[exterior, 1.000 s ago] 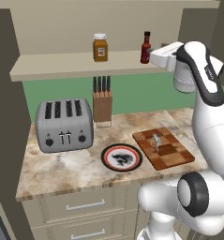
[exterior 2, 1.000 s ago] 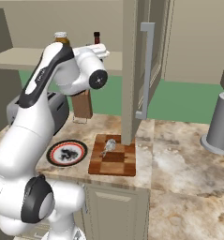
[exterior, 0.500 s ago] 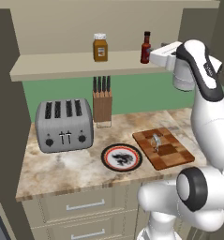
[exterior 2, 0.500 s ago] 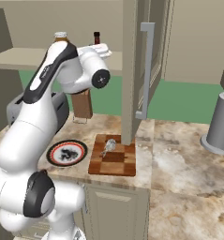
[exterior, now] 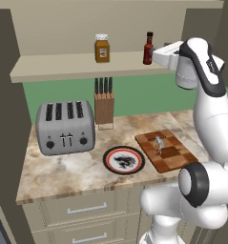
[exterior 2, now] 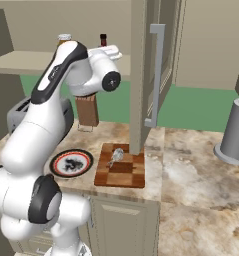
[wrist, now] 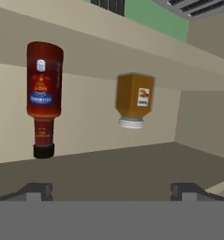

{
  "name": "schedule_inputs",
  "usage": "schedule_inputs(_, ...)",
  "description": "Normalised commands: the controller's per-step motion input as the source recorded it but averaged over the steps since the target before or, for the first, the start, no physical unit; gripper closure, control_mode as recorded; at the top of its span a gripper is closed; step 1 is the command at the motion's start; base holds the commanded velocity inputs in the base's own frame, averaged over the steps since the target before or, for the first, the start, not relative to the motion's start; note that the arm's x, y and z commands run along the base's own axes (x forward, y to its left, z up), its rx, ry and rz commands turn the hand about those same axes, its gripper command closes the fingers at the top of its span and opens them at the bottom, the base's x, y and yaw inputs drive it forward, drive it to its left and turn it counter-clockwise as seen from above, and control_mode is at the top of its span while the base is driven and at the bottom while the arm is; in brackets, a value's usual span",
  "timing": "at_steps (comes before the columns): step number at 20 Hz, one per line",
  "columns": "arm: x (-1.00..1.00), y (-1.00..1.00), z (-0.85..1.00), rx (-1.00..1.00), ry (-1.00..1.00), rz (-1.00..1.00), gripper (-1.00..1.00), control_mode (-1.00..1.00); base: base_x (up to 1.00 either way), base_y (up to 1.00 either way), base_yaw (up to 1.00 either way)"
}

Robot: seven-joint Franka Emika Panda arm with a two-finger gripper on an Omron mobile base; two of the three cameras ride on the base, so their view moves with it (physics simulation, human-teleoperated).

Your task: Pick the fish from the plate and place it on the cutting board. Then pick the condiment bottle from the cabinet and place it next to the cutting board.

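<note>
The condiment bottle, dark red with a black cap, stands on the cabinet shelf. My gripper hovers at shelf height just right of it, open, with nothing between its fingertips. In the rolled hand view the bottle hangs upside down, left of centre and still some way off. The small silvery fish lies on the checkered cutting board. To the board's left sits the black-rimmed plate.
An amber jar with a white lid stands on the shelf left of the bottle. A knife block and toaster sit at the counter's back. A cabinet door with a long handle hangs beside the board.
The hand has edged slightly closer to the shelf and bottle. Bottle, fish, plate and board have not moved.
</note>
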Motion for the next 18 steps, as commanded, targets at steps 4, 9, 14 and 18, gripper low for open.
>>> schedule_inputs(4, 0.24, 0.00, 0.00, 0.00, 0.00, 0.00, -1.00, -1.00, 0.00, 0.00, 0.00)
schedule_inputs(9, 0.23, -0.01, 0.00, 0.00, 0.00, 0.00, -1.00, -1.00, 0.00, 0.00, 0.00)
schedule_inputs(14, 0.19, -0.05, 0.00, 0.00, 0.00, 0.00, -1.00, -1.00, 0.00, 0.00, 0.00)
schedule_inputs(18, 0.16, -0.07, 0.00, 0.00, 0.00, 0.00, -1.00, -1.00, 0.00, 0.00, 0.00)
